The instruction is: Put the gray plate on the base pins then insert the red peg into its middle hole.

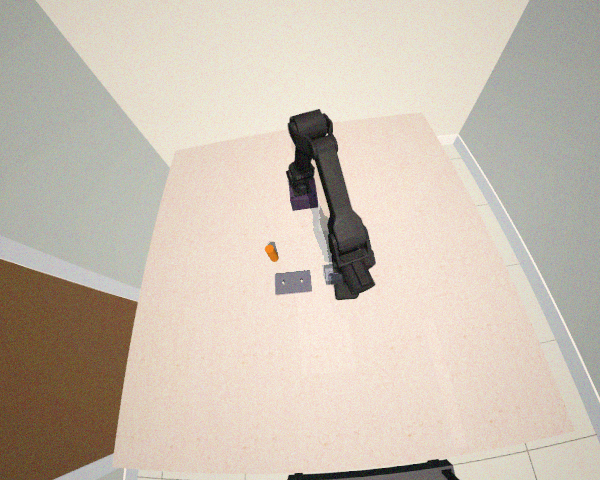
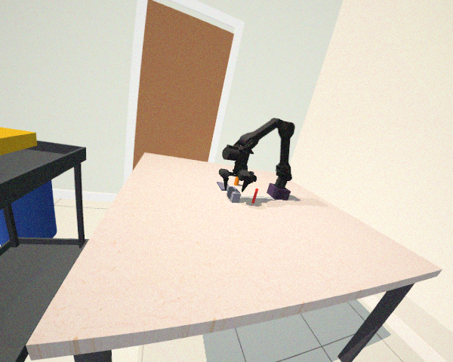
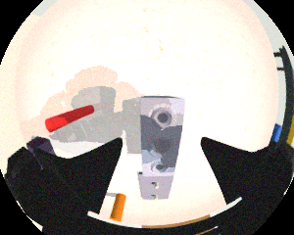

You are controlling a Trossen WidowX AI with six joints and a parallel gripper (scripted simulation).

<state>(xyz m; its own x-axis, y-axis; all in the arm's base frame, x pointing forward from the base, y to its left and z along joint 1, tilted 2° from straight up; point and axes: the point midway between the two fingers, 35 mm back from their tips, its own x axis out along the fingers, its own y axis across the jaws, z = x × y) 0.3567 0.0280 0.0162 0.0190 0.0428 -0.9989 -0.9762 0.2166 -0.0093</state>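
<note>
Gray, thick and block-like, the three-holed plate sits just beside the flat slate-colored base with its two small pins, and has not yet been lowered onto them. Over the plate, on that same side of the base, the black two-fingered claw is held with its fingers spread wide and nothing pinched between them. The slim red cylindrical peg is seen farther from the base than the plate, apart from both (from the top it is hidden by the arm), while a stouter orange cylinder is left near the base. The plate can be expected to handle as a stiff, fairly light piece, unlikely to be bent by a firm squeeze. It is best taken by its two long side walls, near mid-length, so that it is kept level and the holes are left uncovered. If it were gripped toward one end, a tilt or slip might be caused, and the pins might be missed.
</note>
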